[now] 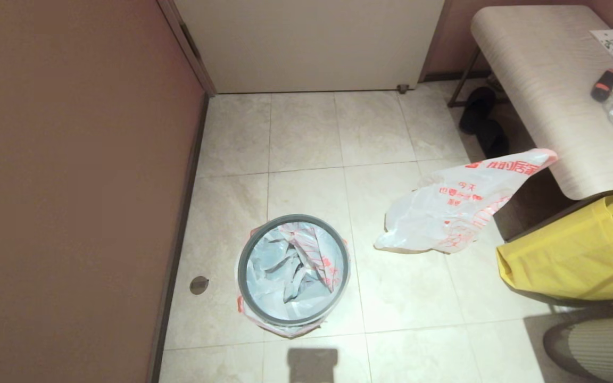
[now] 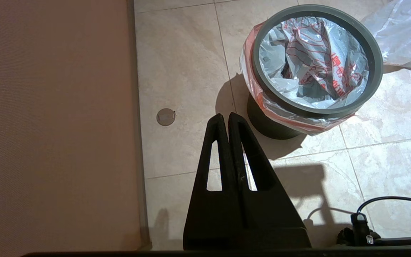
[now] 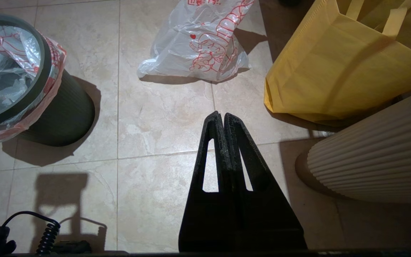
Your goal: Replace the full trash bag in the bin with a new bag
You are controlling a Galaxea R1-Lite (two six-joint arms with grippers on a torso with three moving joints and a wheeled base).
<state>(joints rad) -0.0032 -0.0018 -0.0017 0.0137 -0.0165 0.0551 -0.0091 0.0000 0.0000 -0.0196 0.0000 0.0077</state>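
Note:
The black bin (image 2: 269, 125) stands on the floor tiles near the left wall. Its grey hoop (image 1: 241, 271) sits on the rim and clamps the new bag (image 1: 290, 266), a crinkled white bag with a pink-red edge that lines the inside and folds over the rim. The full trash bag (image 1: 445, 213), lumpy with a bold red logo, lies on the floor to the bin's right, its top leaning on the table edge. My left gripper (image 2: 226, 116) hangs shut and empty above the floor beside the bin. My right gripper (image 3: 219, 114) is shut and empty, short of the full trash bag (image 3: 198, 43).
A yellow fabric bag (image 1: 567, 250) stands under the pale table (image 1: 540, 80) at the right, with a ribbed cream object (image 1: 604, 346) in front of it. Dark shoes (image 1: 482, 122) lie under the table. The brown wall (image 1: 72, 186) runs along the left, with a floor drain cap (image 1: 199, 285) beside it.

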